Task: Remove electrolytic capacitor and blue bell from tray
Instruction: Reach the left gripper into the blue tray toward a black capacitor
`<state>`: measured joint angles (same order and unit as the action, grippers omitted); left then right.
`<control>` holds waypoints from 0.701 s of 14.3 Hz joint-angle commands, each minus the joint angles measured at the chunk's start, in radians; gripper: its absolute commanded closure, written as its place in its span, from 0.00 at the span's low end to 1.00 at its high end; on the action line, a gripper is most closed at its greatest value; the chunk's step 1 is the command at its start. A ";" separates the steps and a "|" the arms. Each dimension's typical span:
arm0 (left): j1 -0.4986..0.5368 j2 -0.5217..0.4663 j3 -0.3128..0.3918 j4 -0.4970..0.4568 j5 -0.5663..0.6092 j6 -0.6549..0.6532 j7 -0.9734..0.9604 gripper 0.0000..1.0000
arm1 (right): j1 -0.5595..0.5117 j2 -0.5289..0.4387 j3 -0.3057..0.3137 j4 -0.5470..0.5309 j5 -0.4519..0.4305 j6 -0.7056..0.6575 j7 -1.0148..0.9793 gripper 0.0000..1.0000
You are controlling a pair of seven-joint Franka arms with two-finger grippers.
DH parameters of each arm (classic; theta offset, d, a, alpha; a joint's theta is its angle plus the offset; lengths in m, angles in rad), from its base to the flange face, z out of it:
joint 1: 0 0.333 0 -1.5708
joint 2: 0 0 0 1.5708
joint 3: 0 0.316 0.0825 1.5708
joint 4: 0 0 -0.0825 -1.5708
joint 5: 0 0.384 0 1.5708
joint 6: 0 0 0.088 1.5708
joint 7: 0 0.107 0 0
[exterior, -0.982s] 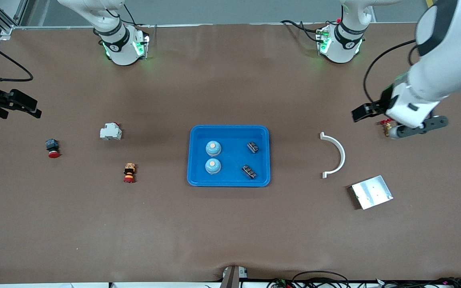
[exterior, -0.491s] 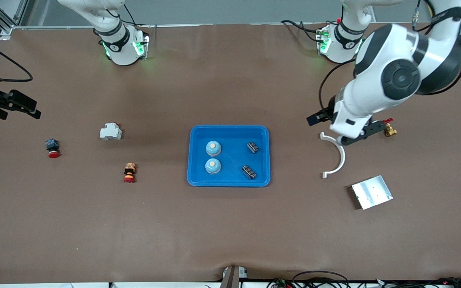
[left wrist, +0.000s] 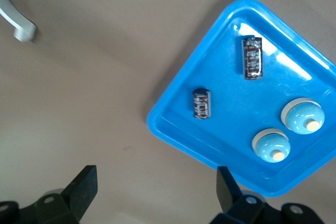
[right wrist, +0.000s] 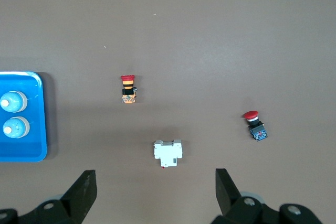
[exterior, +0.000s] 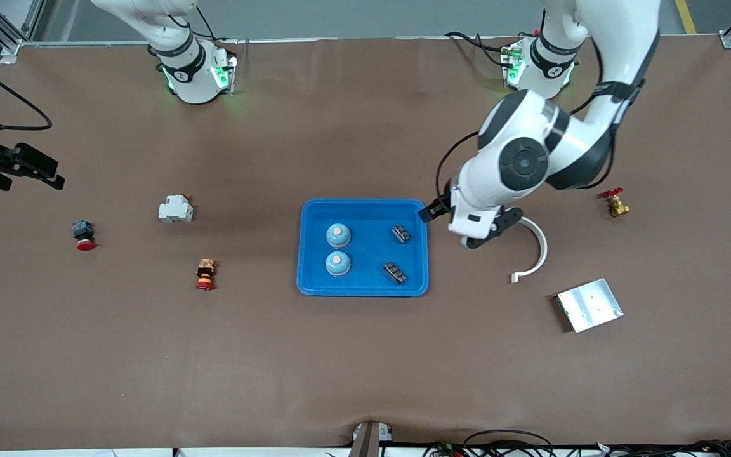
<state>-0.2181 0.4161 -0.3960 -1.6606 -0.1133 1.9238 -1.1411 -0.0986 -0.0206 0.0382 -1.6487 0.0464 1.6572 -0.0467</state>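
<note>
Two blue bells with cream-white tops [exterior: 338, 235] [exterior: 337, 263] and two dark capacitors [exterior: 401, 233] [exterior: 395, 272] lie in the blue tray [exterior: 363, 202] at the table's middle. My left gripper [exterior: 491, 231] hangs open and empty over bare table between the tray and a white arc. Its wrist view shows the capacitors [left wrist: 201, 104] [left wrist: 252, 57], the bells [left wrist: 272, 145] [left wrist: 301, 117] and the tray's rim [left wrist: 173, 129] beside the left gripper [left wrist: 156, 190]. The right gripper [right wrist: 156, 190] waits open and empty, high over the right arm's end of the table.
A white arc [exterior: 533, 247], a metal plate [exterior: 589, 304] and a brass valve [exterior: 614, 203] lie toward the left arm's end. A white breaker [exterior: 176, 209], an orange-and-red button [exterior: 205, 274] and a red button on a dark base [exterior: 83, 235] lie toward the right arm's end.
The left arm has swung from over the valve at its end of the table across the white arc to the tray's edge. The right arm has not moved.
</note>
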 commanded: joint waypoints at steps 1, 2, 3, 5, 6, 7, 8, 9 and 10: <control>-0.026 0.058 0.003 0.025 0.035 0.030 -0.087 0.00 | -0.007 -0.009 0.005 -0.008 0.004 0.007 -0.001 0.00; -0.033 0.088 0.003 0.025 0.037 0.064 -0.127 0.00 | -0.009 -0.009 0.005 -0.010 0.004 0.007 -0.001 0.00; -0.047 0.116 0.006 0.025 0.038 0.095 -0.173 0.00 | -0.010 -0.009 0.005 -0.010 0.004 0.007 -0.001 0.00; -0.061 0.162 0.008 0.025 0.069 0.156 -0.222 0.00 | -0.010 -0.007 0.003 -0.011 0.004 0.007 -0.001 0.00; -0.067 0.183 0.008 0.025 0.099 0.181 -0.250 0.00 | -0.010 -0.009 0.005 -0.019 0.004 0.010 -0.001 0.00; -0.092 0.206 0.009 0.025 0.131 0.204 -0.287 0.00 | -0.010 -0.007 0.005 -0.042 0.004 0.033 -0.001 0.00; -0.110 0.234 0.011 0.025 0.161 0.222 -0.327 0.00 | -0.010 -0.009 0.005 -0.068 0.004 0.058 0.001 0.00; -0.119 0.257 0.011 0.027 0.188 0.242 -0.362 0.00 | -0.010 -0.010 0.005 -0.086 0.004 0.068 0.005 0.00; -0.121 0.274 0.011 0.027 0.210 0.256 -0.387 0.00 | -0.010 -0.010 0.005 -0.103 0.006 0.085 0.007 0.00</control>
<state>-0.3149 0.6504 -0.3935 -1.6577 0.0445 2.1552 -1.4654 -0.0987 -0.0182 0.0370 -1.7036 0.0464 1.7066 -0.0467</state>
